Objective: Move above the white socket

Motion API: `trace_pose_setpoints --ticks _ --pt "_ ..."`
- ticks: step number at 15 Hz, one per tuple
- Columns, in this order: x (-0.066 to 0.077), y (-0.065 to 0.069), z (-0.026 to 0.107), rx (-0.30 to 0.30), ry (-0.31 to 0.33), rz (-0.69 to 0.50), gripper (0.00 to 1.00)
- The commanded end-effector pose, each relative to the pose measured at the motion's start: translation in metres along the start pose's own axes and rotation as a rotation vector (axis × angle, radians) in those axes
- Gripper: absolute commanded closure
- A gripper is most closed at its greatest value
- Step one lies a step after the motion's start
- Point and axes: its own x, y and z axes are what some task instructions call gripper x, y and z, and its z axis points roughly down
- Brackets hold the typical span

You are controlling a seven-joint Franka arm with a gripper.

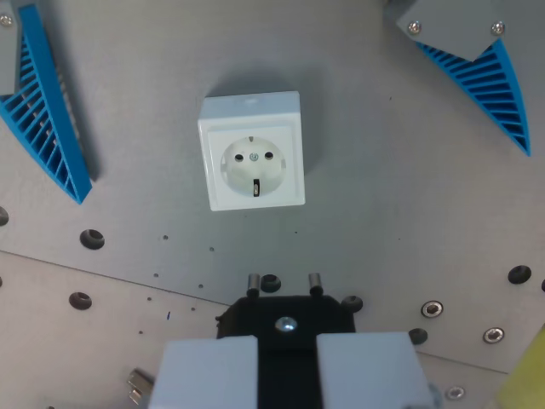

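So the square white plastic socket (252, 151) sits flat on the matte grey metal table (383, 187), a bit toward 11 o'clock from the middle of the wrist view. It's a chunky box with a raised frame and a round recessed face; in that recess you can see two small dark pin holes side by side, a tiny screw between them, and a dark earth clip at its 6 o'clock edge. The plastic looks smooth and slightly glossy. Straight down at 6 o'clock from it is the hand (287, 375): two pale, boxy fingers (209, 375) pinching a black plug (285, 311), whose two short metal pins stick out toward the socket, well apart from it. At 9 o'clock there's a blue ribbed plastic wedge (47, 119), and another blue ribbed wedge (490, 81) at 2 o'clock under a grey screwed-on plate (451, 25). The table has dark round holes and a few shiny screw heads scattered across its lower part, plus a seam running diagonally.
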Motion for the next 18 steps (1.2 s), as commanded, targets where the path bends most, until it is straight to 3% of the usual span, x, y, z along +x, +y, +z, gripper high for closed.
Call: trace_pose_setpoints --ticks 1,10,18 --pt "0.0 0.0 0.0 0.0 0.001 0.0 1.0" --pt "0.0 0.0 0.002 -0.001 0.002 -0.003 1.0" --pt "-0.002 -0.001 0.013 -0.009 0.022 -0.017 1.0"
